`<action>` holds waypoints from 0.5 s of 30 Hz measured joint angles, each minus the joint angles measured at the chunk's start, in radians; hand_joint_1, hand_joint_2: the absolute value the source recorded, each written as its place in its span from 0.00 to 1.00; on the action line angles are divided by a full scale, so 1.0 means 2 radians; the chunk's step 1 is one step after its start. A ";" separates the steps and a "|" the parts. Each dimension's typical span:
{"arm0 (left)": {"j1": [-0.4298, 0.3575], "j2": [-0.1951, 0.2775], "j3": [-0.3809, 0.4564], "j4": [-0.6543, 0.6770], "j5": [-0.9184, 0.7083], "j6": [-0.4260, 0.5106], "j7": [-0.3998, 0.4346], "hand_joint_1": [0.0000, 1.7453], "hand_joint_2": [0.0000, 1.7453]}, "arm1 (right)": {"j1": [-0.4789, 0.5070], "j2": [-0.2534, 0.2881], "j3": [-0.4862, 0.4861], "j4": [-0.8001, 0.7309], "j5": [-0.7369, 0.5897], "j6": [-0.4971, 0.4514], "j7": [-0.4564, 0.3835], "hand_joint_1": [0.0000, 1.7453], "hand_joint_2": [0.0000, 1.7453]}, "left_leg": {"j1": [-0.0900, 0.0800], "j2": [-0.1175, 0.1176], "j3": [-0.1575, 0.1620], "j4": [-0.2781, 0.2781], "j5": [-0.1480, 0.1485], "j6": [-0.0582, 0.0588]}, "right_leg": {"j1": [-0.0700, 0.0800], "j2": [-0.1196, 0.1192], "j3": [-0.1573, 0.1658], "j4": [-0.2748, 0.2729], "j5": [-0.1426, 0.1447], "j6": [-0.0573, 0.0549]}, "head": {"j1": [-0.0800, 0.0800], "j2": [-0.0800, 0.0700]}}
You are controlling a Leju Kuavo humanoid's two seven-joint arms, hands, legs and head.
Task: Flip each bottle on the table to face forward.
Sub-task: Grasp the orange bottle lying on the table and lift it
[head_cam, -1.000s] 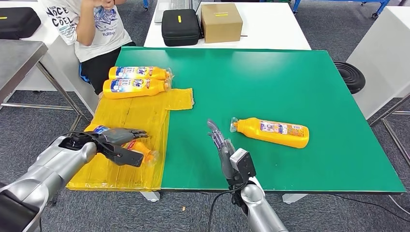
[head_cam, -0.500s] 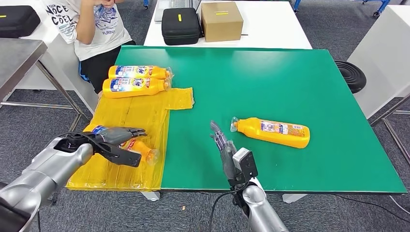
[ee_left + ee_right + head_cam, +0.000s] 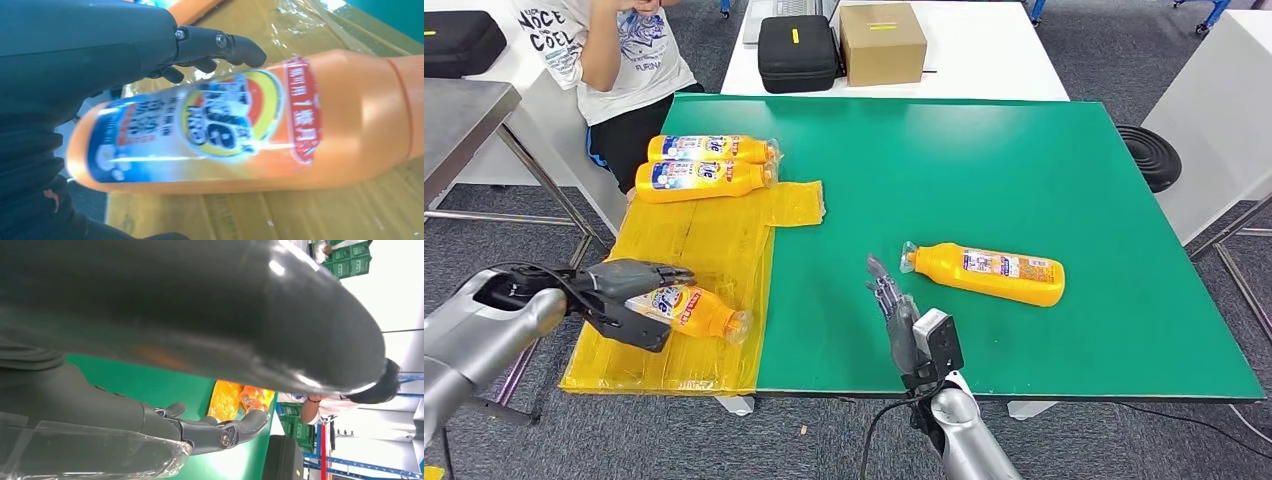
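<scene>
The left robot hand (image 3: 629, 290) is drawing back toward the tabletop (image 3: 984, 160) edge, fingers loosely around the near bottle (image 3: 692, 311) on the yellow sheet (image 3: 714, 235), now lying label-up, suggesting this flip is nearly finished, while the right robot hand (image 3: 892, 305) is hovering empty with fingers extended beside the unflipped bottle (image 3: 984, 272).

The counter (image 3: 984, 150) has a matt green top, smooth like felt or rubber matting. At its nine o'clock side lies a sheet (image 3: 694, 240) of glossy yellow film, wrinkled and catching light. The bottle (image 3: 686, 310) at seven o'clock is shiny orange plastic with a slick printed label; the bottle (image 3: 994, 273) at four o'clock has the same gloss. The left hand (image 3: 629, 293) shows dark matt plastic fingers (image 3: 220, 42) with small metal pins, on a brushed silver arm (image 3: 479, 330).
</scene>
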 joint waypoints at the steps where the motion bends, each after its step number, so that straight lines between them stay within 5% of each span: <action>1: 0.001 0.005 -0.001 -0.007 0.006 0.005 -0.001 0.00 1.00 | 0.000 0.000 -0.001 0.000 0.000 0.000 0.000 0.00 0.00 | 0.000 0.000 0.000 0.000 0.000 0.000 | 0.000 0.000 0.000 0.000 0.000 0.000 | 0.000 0.000; 8: 0.039 -0.003 0.044 -0.051 0.057 0.112 -0.040 0.00 1.00 | 0.006 0.000 -0.002 -0.006 0.003 0.005 0.003 0.00 0.00 | 0.000 0.000 0.000 0.000 0.000 0.000 | 0.000 0.000 0.000 0.000 0.000 0.000 | 0.000 0.000; 15: 0.090 -0.029 0.090 -0.076 0.100 0.109 -0.086 0.00 1.00 | 0.007 -0.002 -0.009 -0.013 0.024 -0.006 0.013 0.00 0.00 | 0.000 0.000 0.000 0.000 0.000 0.000 | 0.000 0.000 -0.001 0.000 0.000 0.000 | 0.000 0.000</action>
